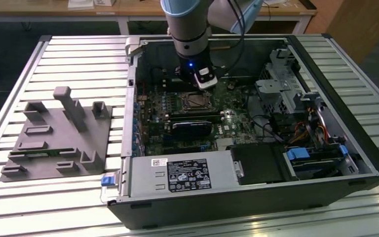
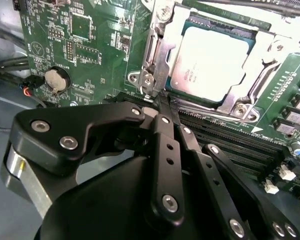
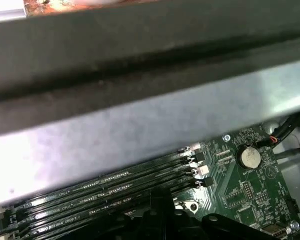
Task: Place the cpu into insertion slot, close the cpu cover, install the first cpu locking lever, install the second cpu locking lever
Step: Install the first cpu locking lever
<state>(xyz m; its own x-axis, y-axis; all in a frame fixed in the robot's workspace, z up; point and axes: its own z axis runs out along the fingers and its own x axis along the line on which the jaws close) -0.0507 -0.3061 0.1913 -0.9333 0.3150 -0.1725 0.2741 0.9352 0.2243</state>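
Note:
The cpu (image 2: 215, 60) lies flat in the insertion slot (image 1: 195, 101), silvery top up. The cpu cover (image 2: 157, 47), a silvery metal frame, lies down around it, and the chip shows through its window. A thin metal lever (image 2: 212, 115) runs along the socket edge beside the memory slots. My gripper (image 2: 161, 100) is shut, its fingertips at the socket's corner by the lever's hooked end (image 2: 149, 82); nothing shows between the fingers. In the exterior view the gripper (image 1: 199, 85) hangs just behind the socket inside the open computer case.
Long black memory slots (image 2: 225, 140) lie right beside the socket. A coin battery (image 3: 249, 157) sits on the green board. The case wall (image 3: 140, 125) is close. A power supply (image 1: 186, 175), a drive cage (image 1: 282, 84) and cables crowd the case. A grey fixture (image 1: 57, 133) stands outside.

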